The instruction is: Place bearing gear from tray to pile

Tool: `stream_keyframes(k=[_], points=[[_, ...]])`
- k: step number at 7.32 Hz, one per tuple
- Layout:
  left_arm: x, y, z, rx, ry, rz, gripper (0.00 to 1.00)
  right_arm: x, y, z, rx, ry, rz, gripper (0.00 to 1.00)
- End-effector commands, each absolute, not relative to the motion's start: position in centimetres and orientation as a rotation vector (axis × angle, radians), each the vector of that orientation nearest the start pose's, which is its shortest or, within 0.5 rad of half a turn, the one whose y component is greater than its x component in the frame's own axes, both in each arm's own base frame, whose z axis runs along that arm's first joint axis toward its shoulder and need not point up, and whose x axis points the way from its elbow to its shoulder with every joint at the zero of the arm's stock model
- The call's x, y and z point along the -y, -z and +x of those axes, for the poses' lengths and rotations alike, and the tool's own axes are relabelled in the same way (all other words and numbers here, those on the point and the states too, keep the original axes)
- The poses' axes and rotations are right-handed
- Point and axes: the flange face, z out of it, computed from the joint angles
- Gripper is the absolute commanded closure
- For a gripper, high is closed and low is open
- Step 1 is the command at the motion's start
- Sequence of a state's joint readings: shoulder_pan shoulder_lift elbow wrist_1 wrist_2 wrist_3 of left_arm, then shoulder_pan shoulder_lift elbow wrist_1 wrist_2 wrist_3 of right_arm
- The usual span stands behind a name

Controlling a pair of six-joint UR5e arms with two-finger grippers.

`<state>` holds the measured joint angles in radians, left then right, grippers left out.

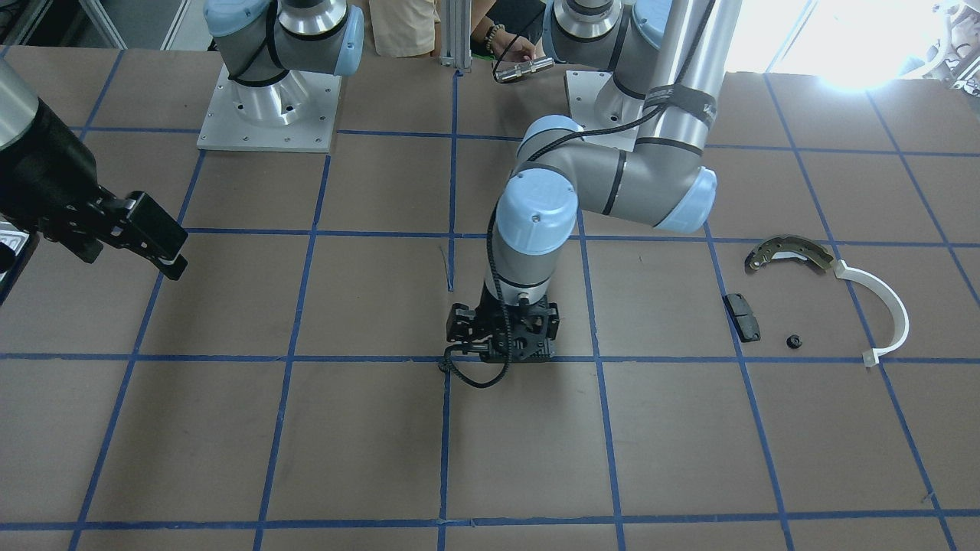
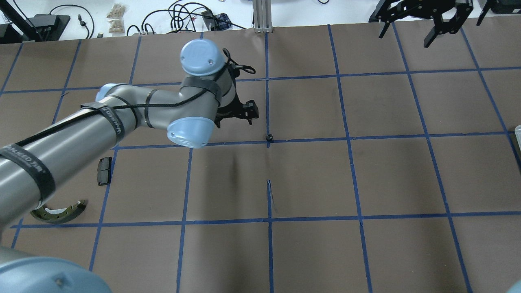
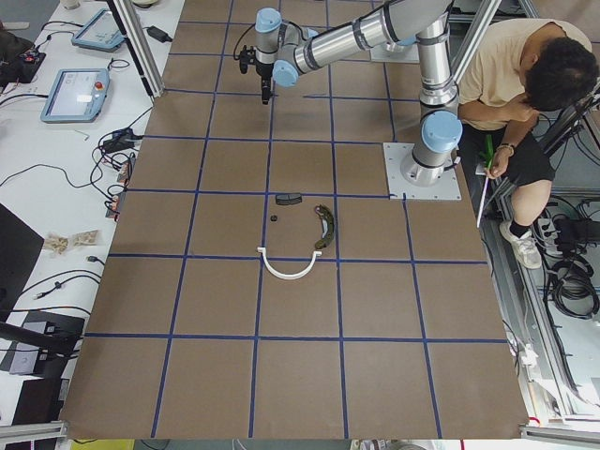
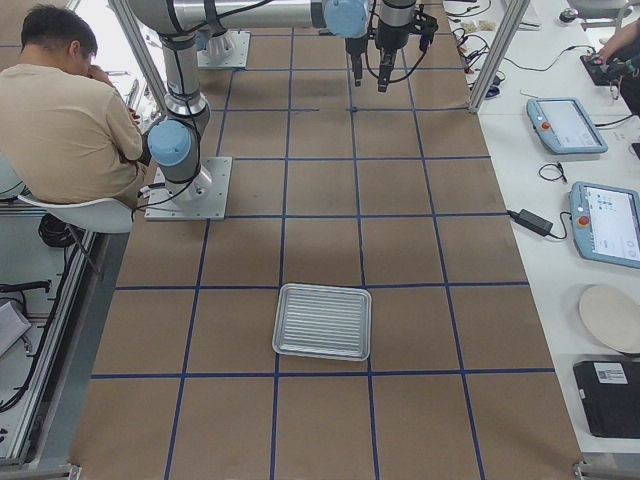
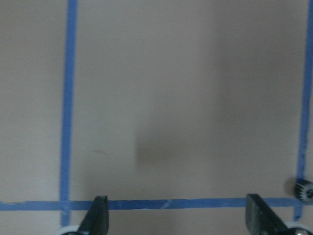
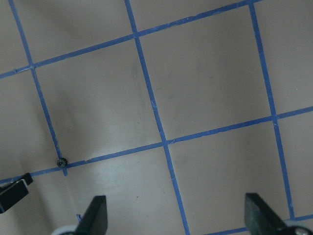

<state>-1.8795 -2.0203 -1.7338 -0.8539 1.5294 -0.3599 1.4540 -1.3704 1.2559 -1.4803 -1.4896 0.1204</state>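
Lying loose on tabletop (image 2: 386,179): bearing gear (image 2: 268,137), at 4 o'clock from left hand (image 2: 243,112), fingers apart; right hand (image 6: 176,200) likewise spread apart.

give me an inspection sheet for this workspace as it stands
surface: brown table with blue tape grid
job's things: tray shows nothing in it; small black gear on a tape crossing, apart from pile; pile holds brake shoe, white arc, black pad, round piece
clutter: nothing seen
grippers: left claw open, gear just outside its fingers; right claw open, holding nothing
cables: black cable loops off left wrist
surroundings: seated person, pendants on side bench
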Motion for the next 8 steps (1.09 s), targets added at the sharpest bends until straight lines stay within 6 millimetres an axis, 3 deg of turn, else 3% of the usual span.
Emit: stream_keyframes(k=[1, 2, 3, 6, 8], points=[[53.5, -21.1, -36.4, -3.218, 0.107, -0.066, 0.0, 57.6, -50.5, 9.5, -3.097, -0.047, 0.252, 0.0], [54.0, -20.7, -36.6, -3.211, 0.101, -0.066, 0.0, 56.5, -50.1, 12.0, -3.112, 0.039, 0.191, 0.0], [53.9, -20.3, -36.5, -3.205, 0.088, -0.096, 0.0, 56.2, -48.4, 13.8, -3.11, 0.112, 0.145, 0.0], [56.2, -19.1, -37.5, -3.207, 0.091, -0.115, 0.01, 56.0, -47.9, 13.6, -3.113, 0.149, 0.13, 0.0], [55.8, -18.2, -37.6, -3.198, 0.068, -0.109, 0.08, 56.0, -48.1, 13.6, -3.113, 0.154, 0.128, 0.0]])
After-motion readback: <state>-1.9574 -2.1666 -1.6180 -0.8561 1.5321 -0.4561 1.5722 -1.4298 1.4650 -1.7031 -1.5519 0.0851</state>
